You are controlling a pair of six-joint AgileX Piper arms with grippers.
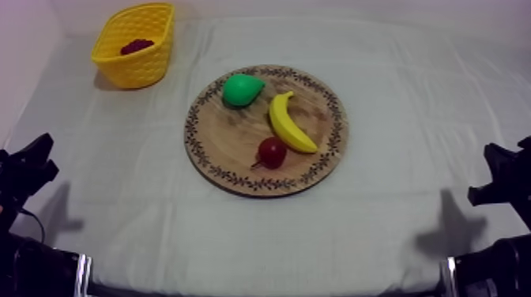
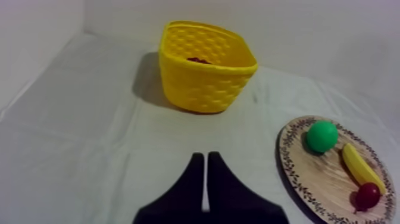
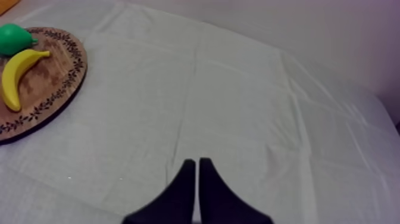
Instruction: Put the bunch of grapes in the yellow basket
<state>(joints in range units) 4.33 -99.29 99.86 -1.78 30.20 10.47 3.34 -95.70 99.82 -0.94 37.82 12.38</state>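
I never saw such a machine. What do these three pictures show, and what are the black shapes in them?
It is a robot with two arms at a table. One picture looks down from above; the other two come from cameras on the arms, so each black wedge is that arm's own pincer. The left pincer and the right pincer are shut and hold nothing. On the cloth lies a wooden board with a pear, a banana and a small red fruit. The bunch of grapes lies in the yellow basket.
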